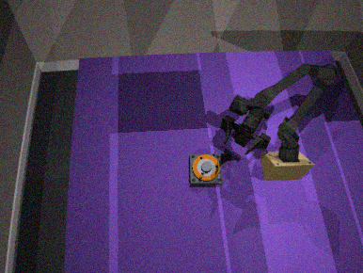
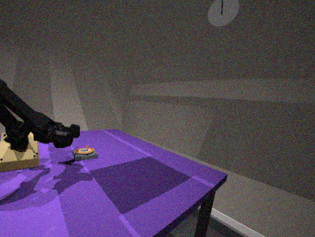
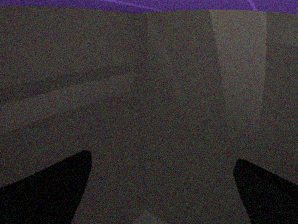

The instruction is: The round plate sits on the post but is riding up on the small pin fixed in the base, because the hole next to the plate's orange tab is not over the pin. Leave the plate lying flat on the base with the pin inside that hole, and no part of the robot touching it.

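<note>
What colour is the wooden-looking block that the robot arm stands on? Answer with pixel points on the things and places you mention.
The block (image 1: 284,173) (image 2: 18,164) is yellowish tan; it shows best in the top view.

On the purple table (image 1: 160,202) (image 2: 163,147) (image 3: 75,5) there is one robot arm (image 1: 284,89) (image 2: 24,114), one round plate (image 1: 196,174) (image 2: 77,151), one square base (image 1: 192,183) (image 2: 94,156) and one post (image 1: 206,167).
</note>
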Controlling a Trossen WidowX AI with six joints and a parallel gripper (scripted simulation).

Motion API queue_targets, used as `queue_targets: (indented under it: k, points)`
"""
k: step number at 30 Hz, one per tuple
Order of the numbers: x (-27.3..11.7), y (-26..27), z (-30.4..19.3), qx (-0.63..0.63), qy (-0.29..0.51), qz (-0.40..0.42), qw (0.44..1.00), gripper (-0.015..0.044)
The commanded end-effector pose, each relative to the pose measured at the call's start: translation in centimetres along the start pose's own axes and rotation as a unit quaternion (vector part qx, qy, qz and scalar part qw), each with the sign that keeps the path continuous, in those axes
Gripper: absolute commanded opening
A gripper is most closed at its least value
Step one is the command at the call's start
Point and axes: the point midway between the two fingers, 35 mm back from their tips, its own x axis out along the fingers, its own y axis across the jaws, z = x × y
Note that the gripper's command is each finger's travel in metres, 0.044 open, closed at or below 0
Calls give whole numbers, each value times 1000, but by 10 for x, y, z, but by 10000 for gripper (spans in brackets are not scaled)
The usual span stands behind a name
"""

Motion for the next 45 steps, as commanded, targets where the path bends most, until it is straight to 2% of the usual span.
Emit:
queue_targets:
  k: [1,5,8,10,15,19,24,26,30,32,45]
  points:
    - [1,0,1,-3,-5,-4,1000,374]
    - [15,4,19,-73,-94,-93,989,269]
    - [27,7,36,-151,-166,-184,957,190]
    - [29,7,39,-168,-180,-204,948,137]
    - [46,14,62,-309,-267,-354,842,6]
    - [57,17,71,-388,-292,-428,762,0]
    - [83,32,80,-523,-327,-556,557,0]
    - [88,34,79,-537,-328,-568,530,0]
    - [114,47,74,-599,-342,-630,356,0]
    - [123,52,71,-613,-348,-646,294,0]
    - [124,53,72,-614,-348,-648,286,0]
